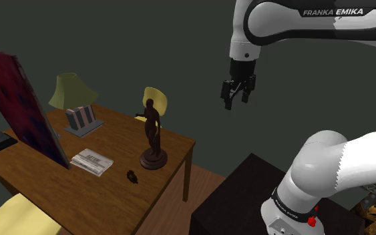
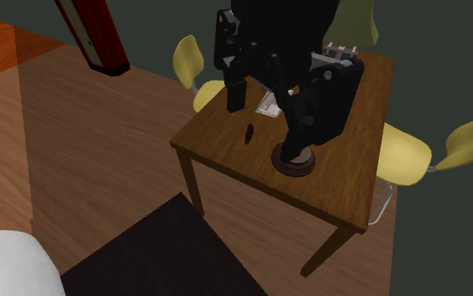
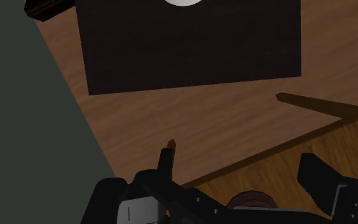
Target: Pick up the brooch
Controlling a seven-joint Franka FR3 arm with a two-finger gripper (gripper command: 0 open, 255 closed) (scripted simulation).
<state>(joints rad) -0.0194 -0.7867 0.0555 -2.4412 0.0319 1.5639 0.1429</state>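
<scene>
Brooch [image 1: 132, 176] on open tabletop [image 1: 106, 197] near edge

Bare tabletop [image 1: 109, 193] around brooch [image 1: 132, 176], statuette [image 1: 153, 137] standing near, probably a folded paper [image 1: 91, 162] nearby.

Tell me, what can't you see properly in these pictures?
Brooch: too small in the shoulder view to show its shape.
Statue: in the second exterior view, the tool hides all but its base.
Red panel: cut off by the shoulder view's left edge.
Paper: print too small to read.
</scene>
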